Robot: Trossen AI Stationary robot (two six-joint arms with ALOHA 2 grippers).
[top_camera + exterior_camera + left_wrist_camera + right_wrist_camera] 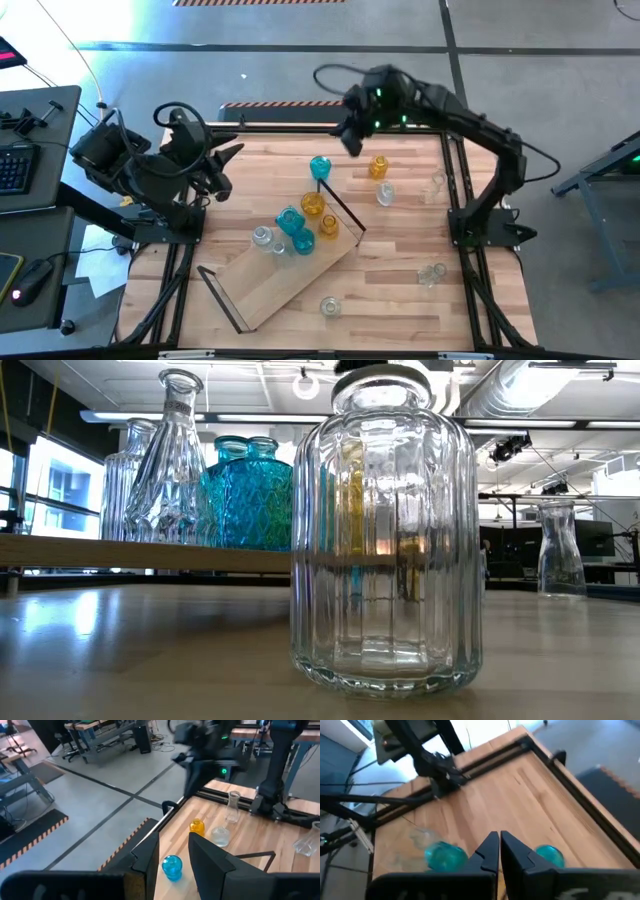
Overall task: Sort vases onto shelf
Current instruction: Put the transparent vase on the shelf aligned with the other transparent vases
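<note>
Dark fingers of the left tool (170, 862) stand a little apart with nothing between them; it hovers near the table's far-left corner, aimed across the boards at a small teal vase (172, 867). The right tool (499, 851) is pressed shut and empty, hanging over the far edge of the table (400, 250) just behind that same teal vase.

Outward from there lies the shelf (285, 275), a light-wood board set diagonally on the table: its long axis runs from the near-left, where one black wire frame (220, 298) stands, up to the far-right, where the other frame (340, 208) ends near the middle of the table. A cluster already sits at the board's far-right end: two teal vases (296, 228), two amber ones (313, 204) and two clear ones (262, 236), though the overhead view does not settle whether each stands fully on the board or at its edge.

By my reckoning the sorting is roughly half done. Off the shelf on bare wood are the lone teal vase, an amber vase (379, 166), a clear vase (385, 194) beside it, a clear one at the far right (436, 181), another standing upright at the right side (432, 272), and a clear ribbed jar (330, 306) at the near edge. Most of the board's near-left length appears unfilled.
</note>
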